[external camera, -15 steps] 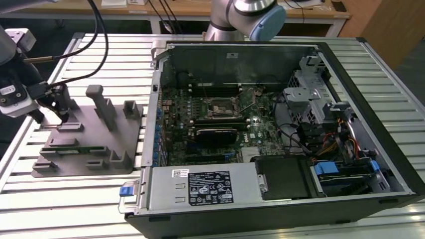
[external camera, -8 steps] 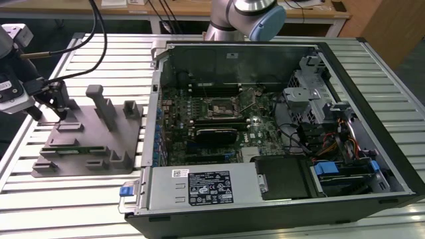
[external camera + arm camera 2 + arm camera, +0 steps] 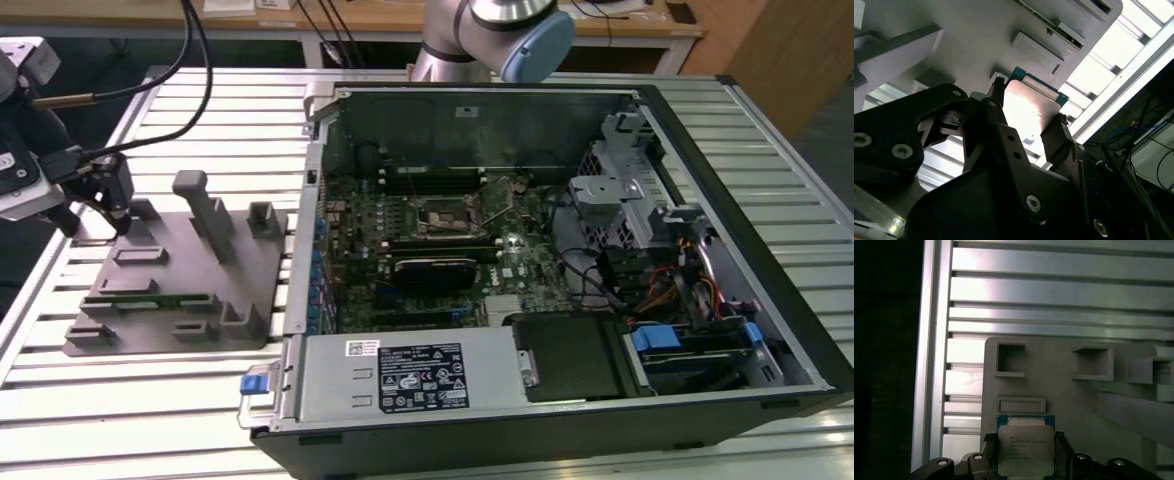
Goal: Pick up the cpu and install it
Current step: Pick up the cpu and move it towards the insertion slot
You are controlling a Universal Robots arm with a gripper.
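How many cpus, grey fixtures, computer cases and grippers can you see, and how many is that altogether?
cpu: 1
grey fixture: 1
computer case: 1
gripper: 1
Total: 4

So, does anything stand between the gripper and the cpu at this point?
Nothing visible does. In both wrist views the cpu sits directly between the fingers of the gripper, which flank its opposite edges at the grey fixture.
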